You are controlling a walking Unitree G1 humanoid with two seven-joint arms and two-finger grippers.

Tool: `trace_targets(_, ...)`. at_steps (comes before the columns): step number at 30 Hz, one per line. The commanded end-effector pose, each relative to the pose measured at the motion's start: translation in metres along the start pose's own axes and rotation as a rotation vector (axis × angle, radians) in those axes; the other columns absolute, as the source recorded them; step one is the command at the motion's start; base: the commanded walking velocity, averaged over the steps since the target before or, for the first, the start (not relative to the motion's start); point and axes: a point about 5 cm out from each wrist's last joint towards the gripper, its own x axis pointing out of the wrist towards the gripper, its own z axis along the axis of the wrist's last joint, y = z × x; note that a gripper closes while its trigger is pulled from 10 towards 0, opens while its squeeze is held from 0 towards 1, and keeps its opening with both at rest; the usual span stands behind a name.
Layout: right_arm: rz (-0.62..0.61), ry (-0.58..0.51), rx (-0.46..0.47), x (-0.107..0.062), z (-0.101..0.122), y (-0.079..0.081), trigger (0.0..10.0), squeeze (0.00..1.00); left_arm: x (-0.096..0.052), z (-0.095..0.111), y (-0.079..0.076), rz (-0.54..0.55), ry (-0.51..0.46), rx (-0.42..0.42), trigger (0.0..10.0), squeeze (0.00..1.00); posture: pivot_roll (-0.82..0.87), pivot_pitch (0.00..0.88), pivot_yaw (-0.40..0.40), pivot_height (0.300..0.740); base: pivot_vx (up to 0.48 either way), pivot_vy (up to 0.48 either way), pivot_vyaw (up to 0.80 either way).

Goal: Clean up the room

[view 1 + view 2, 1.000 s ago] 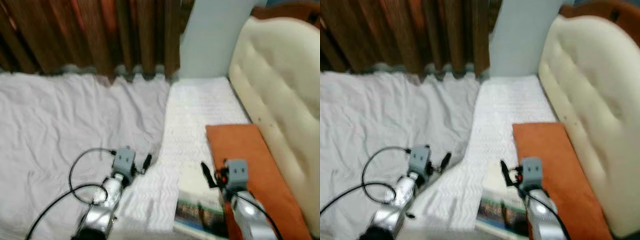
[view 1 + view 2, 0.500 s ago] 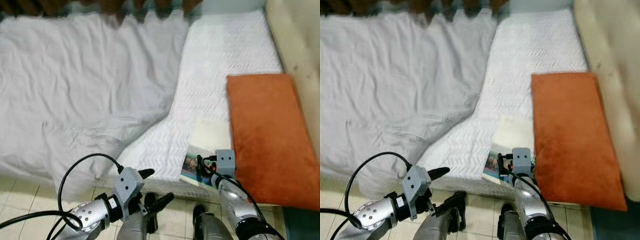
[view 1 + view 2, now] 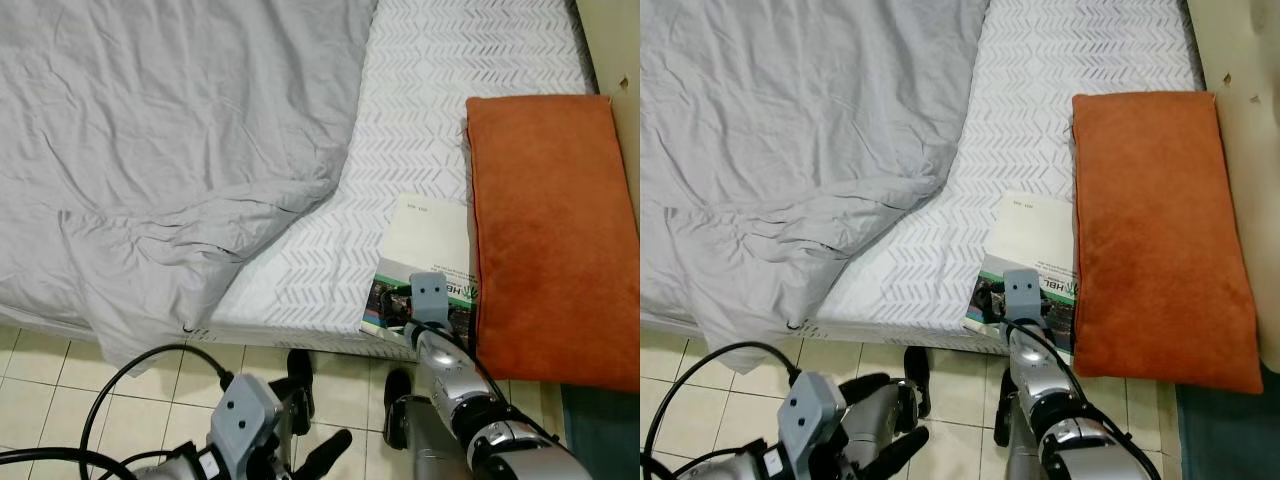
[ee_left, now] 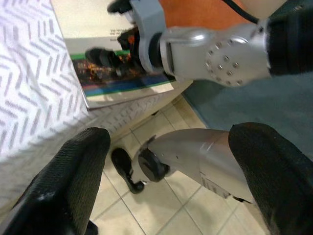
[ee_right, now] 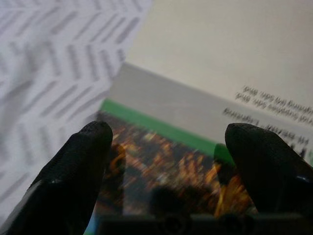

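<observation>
You are looking down on a bed whose white mattress sheet with a grey chevron pattern [image 3: 440, 90] is partly covered by a rumpled grey duvet [image 3: 170, 130] that hangs over the near edge toward the beige tiled floor [image 3: 60, 390]. The thing to tidy, a thin paperback booklet with a cream cover, a green band and a dark photo strip [image 3: 428, 250], lies flat on the sheet at the near edge of the bed, just beside the long rust-orange velvet cushion [image 3: 550, 220] on its right. Your right gripper [image 5: 171, 161] sits low over the booklet's photo end with its two black fingers spread apart, one to each side of the printed strip; you cannot tell whether they touch the cover. Your left gripper [image 4: 166, 161] hangs below the mattress edge over the tiles, its fingers [image 4: 63, 181] also spread wide and holding nothing, looking across at the right arm [image 4: 215, 49].
</observation>
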Motion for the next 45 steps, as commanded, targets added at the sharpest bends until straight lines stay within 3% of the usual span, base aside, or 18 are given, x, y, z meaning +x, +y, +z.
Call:
trace_targets(1, -0.008, 0.062, 0.000, -0.006, -0.017, 0.001, 10.0, 0.00, -0.003, -0.003, -0.006, -0.010, 0.020, -0.022, 10.0, 0.00, 0.16, 0.664, 0.115, 0.740, 0.000, 0.000, 0.00)
trace_targets(4, -0.024, 0.072, 0.005, -0.004, -0.017, -0.002, 10.0, 0.00, -0.005, -0.001, -0.010, -0.003, 0.026, -0.027, 10.0, 0.00, 0.17, 0.665, 0.115, 0.740, 0.000, 0.000, 0.00)
trace_targets(7, -0.048, 0.118, 0.077, -0.002, -0.018, -0.004, 10.0, 0.00, -0.010, -0.002, -0.017, -0.010, 0.049, -0.042, 10.0, 0.00, 0.19, 0.674, 0.118, 0.740, 0.000, 0.000, 0.00)
trace_targets(9, -0.039, 0.170, 0.160, -0.002, -0.020, 0.000, 10.0, 0.00, -0.014, -0.003, -0.023, -0.015, 0.068, -0.054, 10.0, 0.00, 0.20, 0.675, 0.119, 0.740, 0.000, 0.000, 0.00)
trace_targets(12, 0.010, 0.190, 0.159, -0.002, -0.022, 0.010, 10.0, 0.00, -0.017, -0.003, -0.026, -0.008, 0.082, -0.061, 10.0, 0.00, 0.20, 0.673, 0.120, 0.740, 0.000, 0.000, 0.00)
trace_targets(15, 0.077, 0.193, 0.107, -0.003, -0.022, 0.019, 10.0, 0.00, -0.019, -0.003, -0.027, 0.000, 0.090, -0.065, 10.0, 0.00, 0.21, 0.671, 0.125, 0.740, 0.000, 0.000, 0.00)
trace_targets(20, 0.225, 0.159, -0.126, -0.006, -0.023, 0.036, 10.0, 0.00, -0.022, -0.003, -0.026, 0.011, 0.106, -0.069, 10.0, 0.00, 0.21, 0.673, 0.125, 0.740, 0.000, 0.000, 0.00)
trace_targets(24, 0.319, 0.095, -0.215, -0.007, -0.015, 0.053, 10.0, 0.00, -0.020, -0.003, -0.026, 0.017, 0.108, -0.073, 10.0, 0.00, 0.20, 0.675, 0.120, 0.740, 0.000, 0.000, 0.00)
trace_targets(31, 0.474, -0.019, -0.265, -0.012, -0.002, 0.086, 10.0, 0.00, -0.016, -0.003, -0.028, 0.015, 0.103, -0.086, 10.0, 0.00, 0.18, 0.668, 0.107, 0.740, 0.000, 0.000, 0.00)
trace_targets(36, 0.519, -0.053, -0.260, -0.017, 0.000, 0.097, 10.0, 0.00, -0.015, -0.003, -0.028, 0.020, 0.100, -0.093, 10.0, 0.00, 0.18, 0.665, 0.104, 0.740, 0.000, 0.000, 0.00)
trace_targets(38, 0.483, -0.085, -0.239, -0.015, 0.005, 0.095, 10.0, 0.00, -0.014, -0.003, -0.028, 0.026, 0.097, -0.094, 10.0, 0.00, 0.17, 0.666, 0.100, 0.740, 0.000, 0.000, 0.00)
trace_targets(41, 0.283, -0.109, -0.177, -0.004, 0.015, 0.069, 10.0, 0.00, -0.013, -0.002, -0.027, 0.038, 0.089, -0.094, 10.0, 0.00, 0.17, 0.671, 0.098, 0.740, 0.000, 0.000, 0.00)
trace_targets(42, 0.153, -0.063, -0.104, 0.000, 0.011, 0.048, 10.0, 0.00, -0.013, -0.002, -0.026, 0.057, 0.077, -0.061, 10.0, 0.00, 0.17, 0.672, 0.097, 0.740, 0.000, 0.000, 0.00)
trace_targets(44, 0.076, 0.008, -0.011, 0.000, 0.001, 0.033, 10.0, 0.00, -0.014, -0.005, -0.026, 0.084, 0.082, -0.002, 10.0, 0.00, 0.17, 0.672, 0.100, 0.740, 0.000, 0.000, 0.00)
trace_targets(45, 0.076, 0.008, -0.011, 0.000, 0.001, 0.033, 10.0, 0.00, -0.014, -0.005, -0.026, 0.084, 0.082, -0.002, 10.0, 0.00, 0.17, 0.672, 0.100, 0.740, 0.000, 0.000, 0.00)
